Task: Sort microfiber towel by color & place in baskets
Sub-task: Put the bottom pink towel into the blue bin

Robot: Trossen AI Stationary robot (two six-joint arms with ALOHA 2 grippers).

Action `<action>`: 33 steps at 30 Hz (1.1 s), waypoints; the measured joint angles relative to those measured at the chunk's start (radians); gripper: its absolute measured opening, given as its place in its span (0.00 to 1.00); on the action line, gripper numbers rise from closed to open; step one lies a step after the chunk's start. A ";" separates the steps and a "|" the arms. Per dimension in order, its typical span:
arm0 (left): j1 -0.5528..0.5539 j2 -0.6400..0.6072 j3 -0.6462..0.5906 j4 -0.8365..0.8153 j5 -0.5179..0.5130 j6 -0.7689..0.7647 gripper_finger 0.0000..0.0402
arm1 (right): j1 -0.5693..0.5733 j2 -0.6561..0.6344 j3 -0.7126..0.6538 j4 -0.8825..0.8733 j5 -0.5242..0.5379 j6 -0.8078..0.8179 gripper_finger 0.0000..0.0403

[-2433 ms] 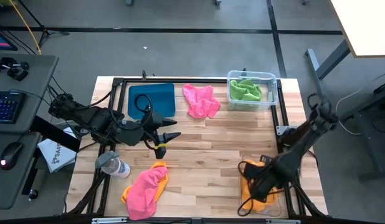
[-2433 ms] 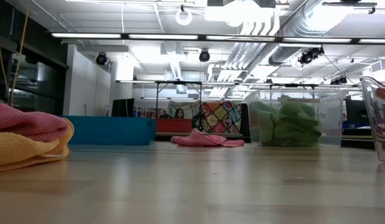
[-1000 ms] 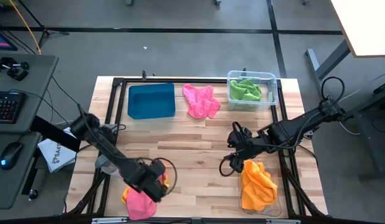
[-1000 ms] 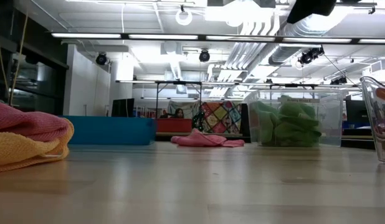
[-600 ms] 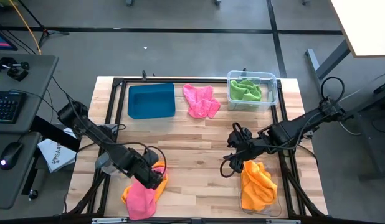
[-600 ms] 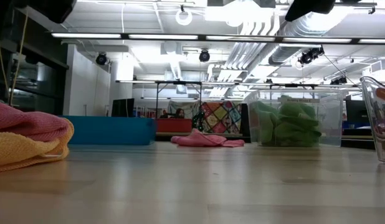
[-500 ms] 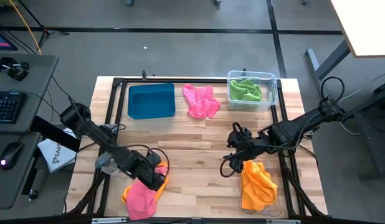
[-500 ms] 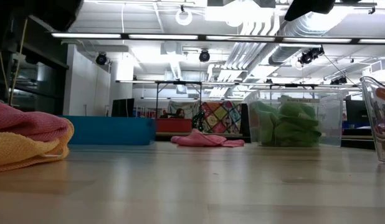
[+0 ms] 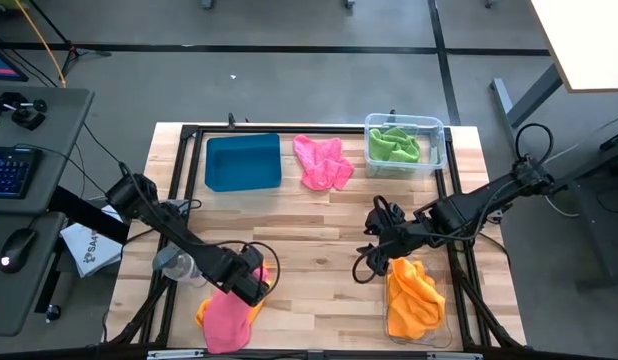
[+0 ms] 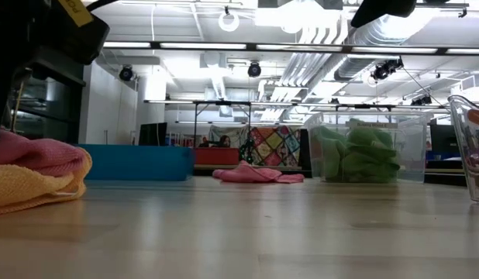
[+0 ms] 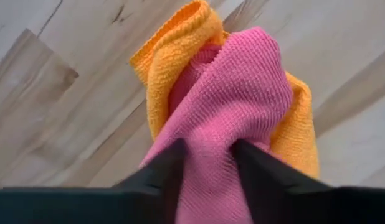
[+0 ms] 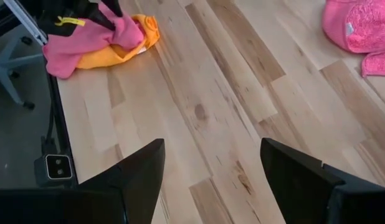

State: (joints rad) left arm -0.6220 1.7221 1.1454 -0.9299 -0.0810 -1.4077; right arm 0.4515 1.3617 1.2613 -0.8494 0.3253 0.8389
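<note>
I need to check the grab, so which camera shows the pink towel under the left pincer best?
The left wrist view: the pink towel fills it, bunched between the left pincer's fingers over an orange towel. The high view shows it partly covered; the low view only an edge; the right wrist view, far off.

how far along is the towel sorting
Done: lime green towels sit in the far clear bin, orange towels in the near clear bin. In hand: left pincer straddles the pink towel atop an orange one. Left: that pair, the loose pink towel, the empty teal tray.
</note>
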 joint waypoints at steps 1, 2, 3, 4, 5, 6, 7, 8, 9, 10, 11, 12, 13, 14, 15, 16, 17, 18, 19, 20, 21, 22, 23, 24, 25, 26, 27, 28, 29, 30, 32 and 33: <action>-0.001 -0.001 0.000 0.000 -0.001 0.011 0.22 | 0.000 0.000 0.000 0.000 0.000 0.002 0.65; -0.003 -0.001 0.000 0.000 -0.008 0.024 0.13 | 0.000 0.000 0.000 0.000 0.001 0.008 0.65; -0.007 -0.002 0.000 -0.001 -0.025 0.031 0.07 | 0.000 0.000 0.000 0.000 0.001 0.017 0.65; -0.010 -0.005 0.000 -0.004 -0.039 0.037 0.04 | 0.000 0.000 0.000 0.000 0.001 0.021 0.65; -0.012 -0.014 0.000 -0.009 -0.039 0.048 0.04 | 0.000 0.000 0.000 0.000 0.001 0.027 0.65; -0.010 -0.030 0.000 -0.019 -0.029 0.049 0.03 | 0.000 0.000 0.000 0.000 0.003 0.035 0.65; -0.007 -0.052 0.004 -0.034 -0.019 0.050 0.02 | 0.000 0.000 0.000 -0.001 0.003 0.040 0.65; -0.006 -0.079 0.016 -0.047 -0.014 0.051 0.01 | 0.000 0.000 0.000 -0.003 0.003 0.043 0.65; -0.006 -0.115 0.036 -0.053 -0.017 0.054 0.01 | 0.000 0.000 0.000 -0.005 0.003 0.043 0.65; -0.006 -0.156 0.061 -0.053 -0.029 0.066 0.01 | 0.000 0.000 0.000 -0.005 -0.002 0.043 0.65; -0.005 -0.197 0.092 -0.057 -0.048 0.081 0.01 | 0.000 0.000 0.000 -0.006 -0.004 0.043 0.65; -0.004 -0.238 0.126 -0.060 -0.080 0.096 0.00 | 0.000 0.000 0.000 -0.007 -0.004 0.043 0.65; -0.002 -0.275 0.162 -0.059 -0.124 0.115 0.00 | 0.000 0.000 0.000 -0.007 -0.004 0.043 0.65; 0.001 -0.308 0.200 -0.057 -0.173 0.143 0.00 | 0.000 0.000 0.000 -0.007 -0.004 0.041 0.65; 0.006 -0.335 0.239 -0.056 -0.229 0.179 0.00 | -0.003 0.000 0.000 -0.007 -0.004 0.036 0.65; 0.016 -0.360 0.279 -0.053 -0.285 0.226 0.00 | -0.006 0.000 0.000 -0.007 -0.003 0.034 0.65; 0.029 -0.381 0.318 -0.052 -0.338 0.275 0.00 | -0.009 0.000 0.000 -0.007 0.000 0.034 0.65; 0.045 -0.399 0.352 -0.052 -0.386 0.332 0.00 | -0.014 0.000 0.000 -0.007 0.004 0.032 0.65; 0.066 -0.414 0.384 -0.053 -0.436 0.395 0.00 | -0.019 0.000 0.000 -0.007 0.007 0.028 0.65; 0.090 -0.427 0.413 -0.055 -0.485 0.462 0.00 | -0.024 0.000 0.000 -0.007 0.007 0.024 0.65; 0.121 -0.435 0.438 -0.058 -0.530 0.528 0.00 | -0.029 0.000 0.000 -0.007 0.007 0.019 0.65; 0.158 -0.442 0.459 -0.063 -0.575 0.594 0.00 | -0.034 0.000 0.000 -0.007 0.008 0.017 0.65; 0.201 -0.448 0.476 -0.073 -0.614 0.661 0.00 | -0.040 0.000 0.000 -0.007 0.008 0.016 0.65; 0.243 -0.449 0.489 -0.088 -0.656 0.722 0.00 | -0.045 0.000 0.000 -0.007 0.008 0.014 0.65; 0.293 -0.450 0.499 -0.103 -0.698 0.781 0.00 | -0.050 0.000 0.000 -0.007 0.008 0.013 0.65; 0.342 -0.450 0.504 -0.119 -0.736 0.832 0.00 | -0.055 0.000 0.000 -0.007 0.008 0.011 0.65; 0.392 -0.451 0.505 -0.135 -0.770 0.883 0.00 | -0.060 0.000 0.000 -0.007 0.008 0.009 0.65; 0.443 -0.451 0.505 -0.152 -0.797 0.930 0.00 | -0.063 0.000 0.000 -0.006 0.008 0.009 0.65; 0.496 -0.451 0.505 -0.165 -0.821 0.969 0.00 | -0.066 0.000 0.000 -0.007 0.009 0.009 0.65; 0.553 -0.450 0.505 -0.172 -0.833 0.997 0.00 | -0.069 0.000 0.000 -0.007 0.011 0.009 0.65; 0.652 -0.450 0.496 -0.165 -0.837 1.035 0.00 | -0.075 0.000 0.000 -0.007 0.011 0.014 0.65; 0.697 -0.451 0.481 -0.152 -0.837 1.053 0.00 | -0.078 0.000 0.000 -0.006 0.011 0.017 0.65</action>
State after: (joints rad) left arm 0.0749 1.2713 1.6263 -1.0819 -0.9176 -0.3551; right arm 0.3739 1.3617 1.2613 -0.8558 0.3363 0.8554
